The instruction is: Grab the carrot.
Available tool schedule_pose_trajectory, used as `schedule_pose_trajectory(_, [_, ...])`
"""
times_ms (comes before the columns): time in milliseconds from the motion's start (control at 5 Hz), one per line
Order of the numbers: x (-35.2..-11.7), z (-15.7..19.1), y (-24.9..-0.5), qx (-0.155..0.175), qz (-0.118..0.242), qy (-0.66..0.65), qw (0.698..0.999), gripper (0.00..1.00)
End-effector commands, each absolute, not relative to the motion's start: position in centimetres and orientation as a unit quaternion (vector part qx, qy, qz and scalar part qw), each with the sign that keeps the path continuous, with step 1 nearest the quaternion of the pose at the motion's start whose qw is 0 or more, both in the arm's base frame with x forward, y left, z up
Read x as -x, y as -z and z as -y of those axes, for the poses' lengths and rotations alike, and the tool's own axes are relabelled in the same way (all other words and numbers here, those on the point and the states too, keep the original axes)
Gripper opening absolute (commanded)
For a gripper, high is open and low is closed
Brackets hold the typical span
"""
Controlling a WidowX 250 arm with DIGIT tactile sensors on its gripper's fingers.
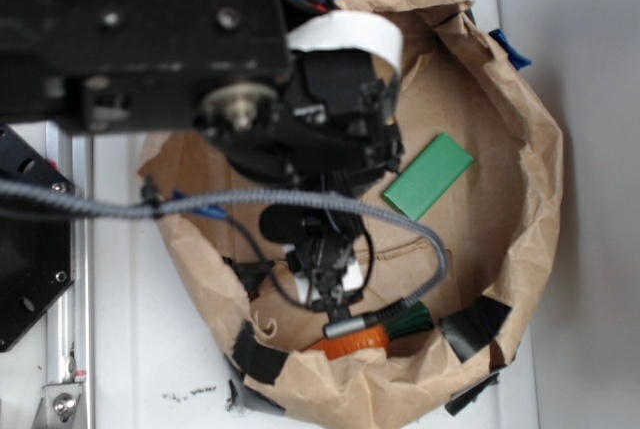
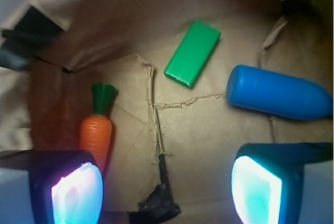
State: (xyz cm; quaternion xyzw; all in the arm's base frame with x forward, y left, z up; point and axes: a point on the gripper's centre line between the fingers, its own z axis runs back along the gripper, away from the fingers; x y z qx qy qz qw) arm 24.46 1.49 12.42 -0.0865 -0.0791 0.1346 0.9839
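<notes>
Orange and smooth, the toy carrot [image 2: 96,135] lies on the crumpled brown paper floor of a cut-down paper bag [image 2: 209,145], its dark green cone top pointing away from the wrist camera. In that view its lower end is hidden behind the left finger pad [image 2: 77,192] of the pincer [image 2: 167,190]; whether the pad touches it I cannot tell. The pincer is spread wide — one pad glows at the lower left, the other at the lower right, with bare paper between them and nothing pinched.

Near the middle of the bag floor rests a flat green rectangular block [image 2: 192,53], lying at a slant. Just to its right, apart from it, a blue bottle [image 2: 279,92] lies on its side.

From the exterior view the black arm reaches down into the bag [image 1: 520,199], whose rolled rim is patched with black tape [image 1: 478,327]. The carrot [image 1: 350,342] shows close against the near wall of the bag, green top [image 1: 412,322] to the right, just below the pincer [image 1: 328,294]. A grey braided cable [image 1: 200,204] crosses in front of the arm. The green block [image 1: 428,176] sits well apart from the carrot. The bag stands on a white counter [image 1: 140,349].
</notes>
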Motion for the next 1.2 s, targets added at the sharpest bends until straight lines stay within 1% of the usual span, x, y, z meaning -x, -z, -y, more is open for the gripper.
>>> schedule_pose_trajectory(0, [-24.6,0.2,-10.0,0.087,0.094,-0.107,0.986,1.00])
schedule_pose_trajectory(200, [-24.8,1.8,-9.2,0.107,0.090,-0.096,0.986,1.00])
schedule_pose_trajectory(400, [-24.8,3.6,-8.5,0.117,0.091,-0.078,0.986,1.00])
schedule_pose_trajectory(600, [-25.2,4.5,-7.7,0.121,0.091,-0.077,0.986,1.00])
schedule_pose_trajectory(800, [-25.8,5.3,-7.2,0.128,0.086,-0.081,0.985,1.00])
schedule_pose_trajectory(1000, [-26.4,5.7,-7.6,0.147,0.086,-0.084,0.982,1.00])
